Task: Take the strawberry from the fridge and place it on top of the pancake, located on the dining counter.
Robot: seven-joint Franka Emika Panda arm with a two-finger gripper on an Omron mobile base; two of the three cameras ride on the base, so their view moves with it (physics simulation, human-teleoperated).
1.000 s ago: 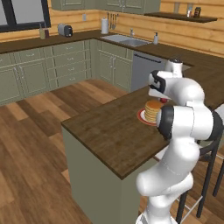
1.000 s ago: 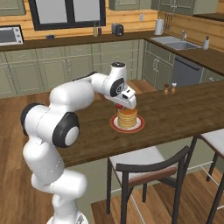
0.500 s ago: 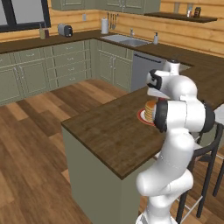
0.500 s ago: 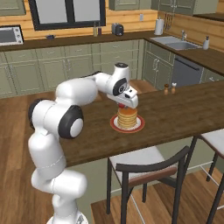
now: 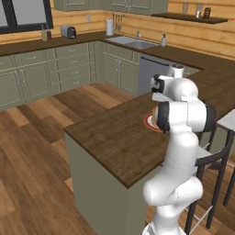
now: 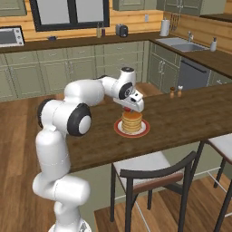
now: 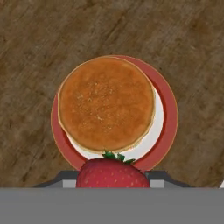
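The arm has reached out farther from its base, carrying the gripper [image 6: 130, 108] over the pancake [image 6: 132, 121]. It pinches the strawberry [image 7: 112, 173] just above the stack, which sits on its plate [image 7: 169, 114] on the dining counter [image 6: 181, 118].

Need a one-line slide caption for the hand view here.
End effector holds the strawberry above the pancake on its red-rimmed plate, over the dining counter.

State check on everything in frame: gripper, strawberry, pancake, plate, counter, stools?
gripper: shut on the strawberry, poised just above the pancake stack.
strawberry: held between the fingertips, not yet on the pancake.
pancake: stacked on the plate, top bare.
plate: flat on the dining counter, red rim visible around the stack.
dining counter: carries the plate and two small shakers near its far edge.
stool: upright, pulled up to the counter.
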